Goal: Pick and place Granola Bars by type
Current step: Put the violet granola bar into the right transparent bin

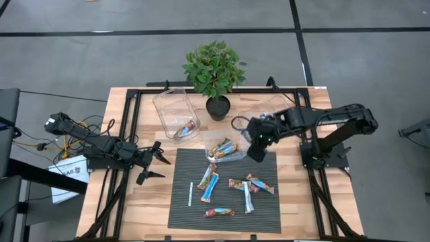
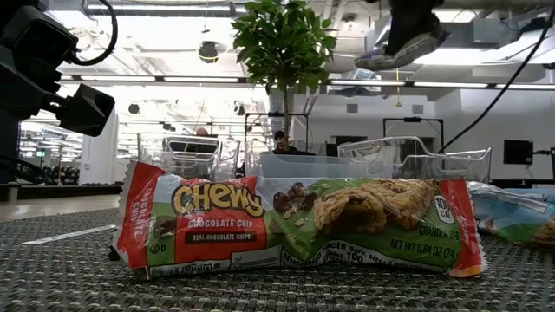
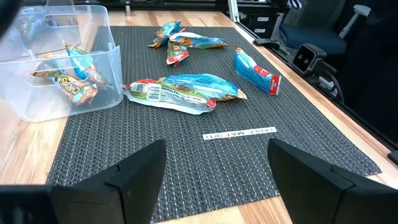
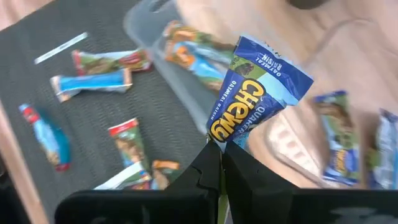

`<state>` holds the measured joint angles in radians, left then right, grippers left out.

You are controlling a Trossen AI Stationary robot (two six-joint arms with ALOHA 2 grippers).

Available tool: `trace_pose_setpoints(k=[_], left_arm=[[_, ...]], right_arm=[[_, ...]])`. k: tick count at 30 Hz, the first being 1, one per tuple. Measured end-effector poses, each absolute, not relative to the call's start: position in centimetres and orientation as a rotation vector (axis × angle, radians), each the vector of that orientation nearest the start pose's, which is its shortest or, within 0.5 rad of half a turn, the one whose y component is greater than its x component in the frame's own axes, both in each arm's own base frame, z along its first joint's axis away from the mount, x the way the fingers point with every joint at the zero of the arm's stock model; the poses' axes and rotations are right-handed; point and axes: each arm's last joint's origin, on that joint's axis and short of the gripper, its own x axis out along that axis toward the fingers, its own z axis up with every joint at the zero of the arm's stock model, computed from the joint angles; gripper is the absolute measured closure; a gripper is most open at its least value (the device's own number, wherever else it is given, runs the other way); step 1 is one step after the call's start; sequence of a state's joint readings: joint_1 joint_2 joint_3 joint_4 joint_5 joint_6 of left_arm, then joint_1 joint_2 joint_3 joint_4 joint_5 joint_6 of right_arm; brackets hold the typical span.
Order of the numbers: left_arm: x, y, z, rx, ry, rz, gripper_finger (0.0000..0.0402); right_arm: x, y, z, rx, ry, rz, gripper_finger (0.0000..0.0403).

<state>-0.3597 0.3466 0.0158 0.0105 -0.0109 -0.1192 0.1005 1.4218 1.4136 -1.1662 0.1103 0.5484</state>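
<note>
Several granola bars in shiny wrappers lie flat on the dark mat (image 1: 265, 208), among them a blue one (image 1: 260, 183) and a red and green one (image 1: 220, 212), which fills the low view (image 2: 295, 221). My right gripper (image 1: 257, 153) hovers over the mat's far right corner, shut on a blue Chewy bar (image 4: 261, 99). My left gripper (image 1: 151, 167) waits open off the mat's left edge, its fingers (image 3: 140, 174) spread wide. A clear bin (image 1: 225, 149) beside the right gripper holds a few bars. A second bin (image 1: 176, 111) holds one bar (image 1: 187, 129). My right gripper (image 4: 221, 152) pinches the blue bar between its two fingers near the bar's middle. One end of the bar sticks out past the fingertips, lifted clear of the mat and the bins.
A thin white stick (image 1: 191, 193) lies on the mat's left part. A potted plant (image 1: 215, 74) stands at the table's far middle. A third clear bin (image 1: 285, 106) sits under the right arm. Bare wood shows left and right of the mat.
</note>
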Motion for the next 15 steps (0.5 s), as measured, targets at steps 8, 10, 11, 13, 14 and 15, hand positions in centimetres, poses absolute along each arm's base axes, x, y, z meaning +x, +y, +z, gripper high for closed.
trace_pose_setpoints(k=[8, 10, 11, 13, 14, 15], left_arm=[[10.7, -4.0, 14.0, -0.058, 0.336, -0.327, 0.0127], [10.7, -4.0, 14.0, -0.058, 0.336, -0.326, 0.0127], [10.7, -4.0, 14.0, -0.058, 0.336, -0.326, 0.0127], [10.7, -4.0, 14.0, -0.058, 0.336, -0.326, 0.0127], [10.7, -4.0, 14.0, -0.058, 0.336, -0.326, 0.0127], [10.7, -4.0, 14.0, -0.058, 0.336, -0.326, 0.0127]], right_arm=[[25.6, -1.1, 33.5, 0.387, 1.139, -0.452, 0.0402], [25.5, -1.9, 33.4, 0.396, 1.144, -0.477, 0.0402], [25.5, -2.2, 33.4, 0.398, 1.146, -0.485, 0.0403], [25.4, -3.0, 33.4, 0.402, 1.15, -0.504, 0.0403], [25.3, -3.3, 33.4, 0.407, 1.15, -0.514, 0.0403], [25.3, -3.6, 33.3, 0.412, 1.149, -0.524, 0.0403]])
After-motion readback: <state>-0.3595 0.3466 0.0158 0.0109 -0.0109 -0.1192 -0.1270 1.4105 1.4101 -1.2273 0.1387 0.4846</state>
